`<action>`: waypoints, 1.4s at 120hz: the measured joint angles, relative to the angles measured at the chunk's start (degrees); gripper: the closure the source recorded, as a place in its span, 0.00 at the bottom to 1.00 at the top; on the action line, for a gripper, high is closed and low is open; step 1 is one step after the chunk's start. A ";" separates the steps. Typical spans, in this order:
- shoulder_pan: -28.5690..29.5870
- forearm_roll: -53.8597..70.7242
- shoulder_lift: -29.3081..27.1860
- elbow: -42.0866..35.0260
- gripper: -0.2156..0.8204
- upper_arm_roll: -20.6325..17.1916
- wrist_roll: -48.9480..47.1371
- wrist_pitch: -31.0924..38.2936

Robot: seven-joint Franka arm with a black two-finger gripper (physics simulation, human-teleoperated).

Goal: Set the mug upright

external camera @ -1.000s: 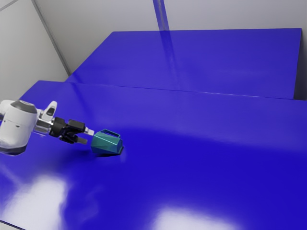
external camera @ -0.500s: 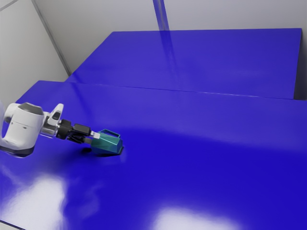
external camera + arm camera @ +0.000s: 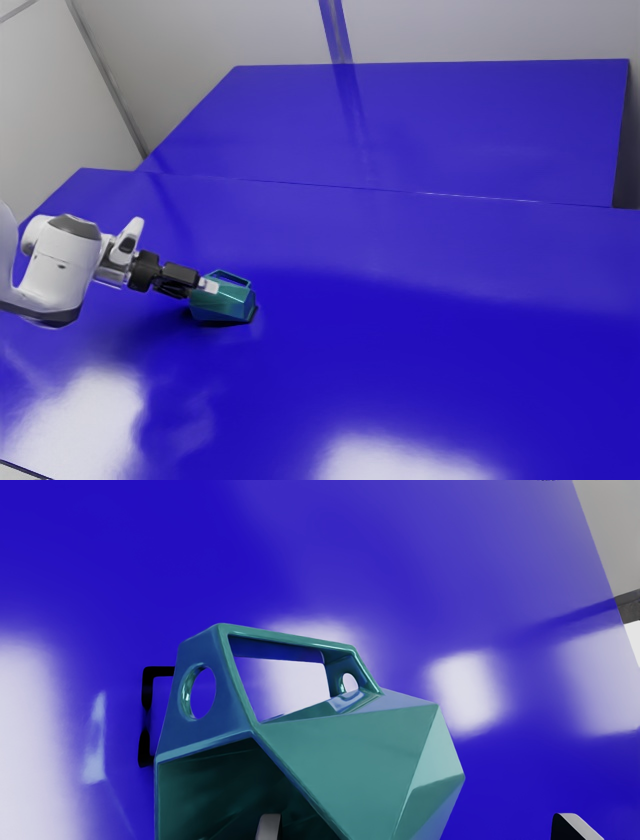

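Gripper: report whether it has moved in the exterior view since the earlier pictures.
Yes: against the blue table, the gripper has moved toward the exterior view's right, to the mug.

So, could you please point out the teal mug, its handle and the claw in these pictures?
Teal mug [image 3: 230,305]: exterior view, side of its body.
Handle [image 3: 290,638]: wrist view, its long bar.
Claw [image 3: 422,826]: wrist view, midway between its fingertips.

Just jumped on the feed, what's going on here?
The robot arm has its open pincer at the teal mug, which lies on its side on the blue table, handle up. One finger is at the mug's open mouth, the other outside past its wall. It isn't gripped or upright yet.
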 joint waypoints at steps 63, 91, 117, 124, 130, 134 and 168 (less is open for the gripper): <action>-0.70 -2.02 0.14 -0.04 0.67 -0.09 2.70 -1.22; -0.88 -2.03 -0.29 -0.02 0.87 -0.19 3.17 -1.24; -2.57 -1.76 -2.65 -0.04 0.94 -0.26 3.41 -1.06; -3.23 -1.72 -3.54 -0.08 0.94 -0.21 3.45 -1.02; -3.67 -1.62 -4.36 -0.11 0.95 -0.20 3.45 -1.01; -3.96 -1.42 -5.12 -0.12 0.95 -0.19 3.42 -0.99; -8.96 9.91 -11.62 0.26 0.95 -0.02 -0.34 -0.33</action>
